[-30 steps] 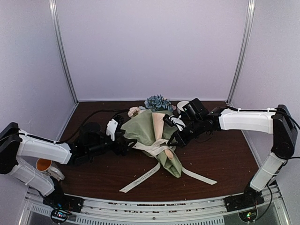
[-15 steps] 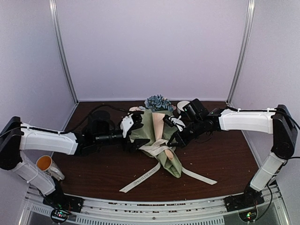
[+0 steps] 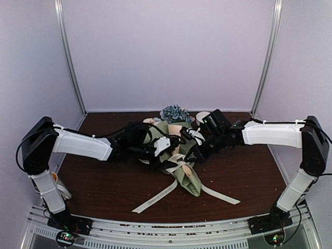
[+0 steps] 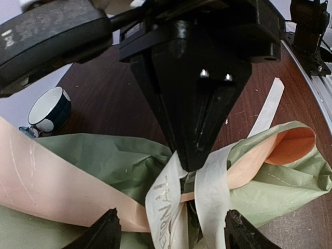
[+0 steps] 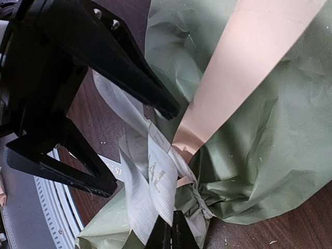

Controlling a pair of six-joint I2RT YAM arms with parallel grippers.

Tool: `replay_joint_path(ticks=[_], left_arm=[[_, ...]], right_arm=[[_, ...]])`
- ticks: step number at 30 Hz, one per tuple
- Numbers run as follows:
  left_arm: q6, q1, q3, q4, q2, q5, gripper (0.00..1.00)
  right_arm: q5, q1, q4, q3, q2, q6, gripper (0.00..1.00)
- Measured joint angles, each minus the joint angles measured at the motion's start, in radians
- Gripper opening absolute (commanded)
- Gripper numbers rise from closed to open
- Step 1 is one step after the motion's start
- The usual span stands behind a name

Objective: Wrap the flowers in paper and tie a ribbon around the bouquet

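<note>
Tying step: the bouquet (image 3: 191,181) lies mid-way across the table (image 3: 249,176), blooms at 12 o'clock, stem end toward 5, w/ the ribbon (image 4: 210,192) already crossed round its waist and loose tails running to 7 and 4 o'clock. Right tool (image 5: 167,234) is clenched on the ribbon at the crossing; left tool (image 4: 174,231) is released, jaws spread either side of it. Next, IMO: left must close on one strand & pull toward 9 o'clock while right anchors, w/o crushing the paper (image 5: 259,129).

What I can't make out
My left hand (image 3: 167,153) covers the middle of the bouquet (image 3: 191,181) from above; lettering on the ribbon (image 4: 163,199) runs off the left wrist view's bottom edge.
</note>
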State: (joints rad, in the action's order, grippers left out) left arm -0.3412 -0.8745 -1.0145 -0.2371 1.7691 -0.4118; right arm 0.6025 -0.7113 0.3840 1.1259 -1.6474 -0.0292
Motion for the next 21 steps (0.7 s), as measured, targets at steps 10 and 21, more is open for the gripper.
replay_joint_path(ticks=[10,21], left_arm=[[-0.062,-0.016,-0.041,0.080,0.065,0.026,0.44],[-0.053,-0.025,-0.060,0.083,0.084,0.085,0.01]], right_arm=[[0.004,0.000,-0.009,-0.001,0.000,-0.004,0.00],[0.015,0.000,-0.010,-0.001,0.000,-0.005,0.00]])
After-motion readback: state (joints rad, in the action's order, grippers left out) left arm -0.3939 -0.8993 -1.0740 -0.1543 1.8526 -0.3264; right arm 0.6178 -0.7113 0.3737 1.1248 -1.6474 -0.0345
